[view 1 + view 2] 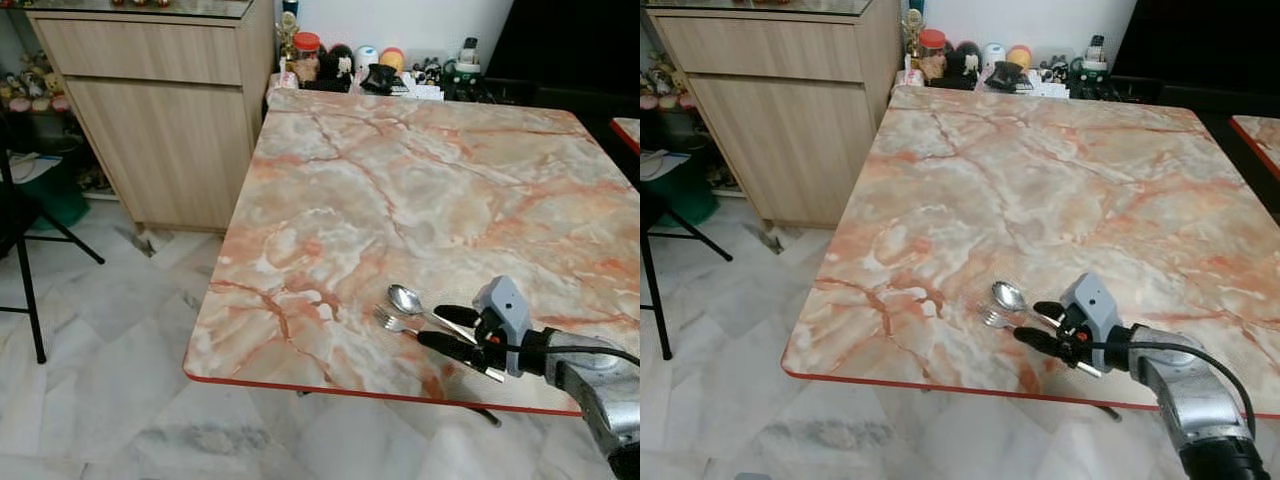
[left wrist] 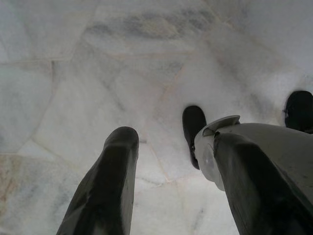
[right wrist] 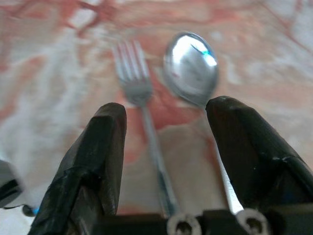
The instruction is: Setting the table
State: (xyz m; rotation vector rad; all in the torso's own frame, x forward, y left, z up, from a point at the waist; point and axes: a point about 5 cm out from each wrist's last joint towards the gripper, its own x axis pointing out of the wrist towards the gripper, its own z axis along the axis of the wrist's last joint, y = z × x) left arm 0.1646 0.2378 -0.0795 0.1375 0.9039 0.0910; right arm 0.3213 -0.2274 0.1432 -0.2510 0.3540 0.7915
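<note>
Right wrist view shows the right gripper with its 2 black fingers spread apart and closed on nothing, the fork and spoon lying side by side flat on the marble-patterned table, handles running back between the fingers and heads just beyond the tips, which suggests a setting near the table's front edge being laid or adjusted. Both pieces are thin, polished steel, the spoon's oval bowl mirror-bright, against a smooth, glossy pink-veined top with a red rim. Left gripper hangs idle over the pale marble floor, fingers apart.
</note>
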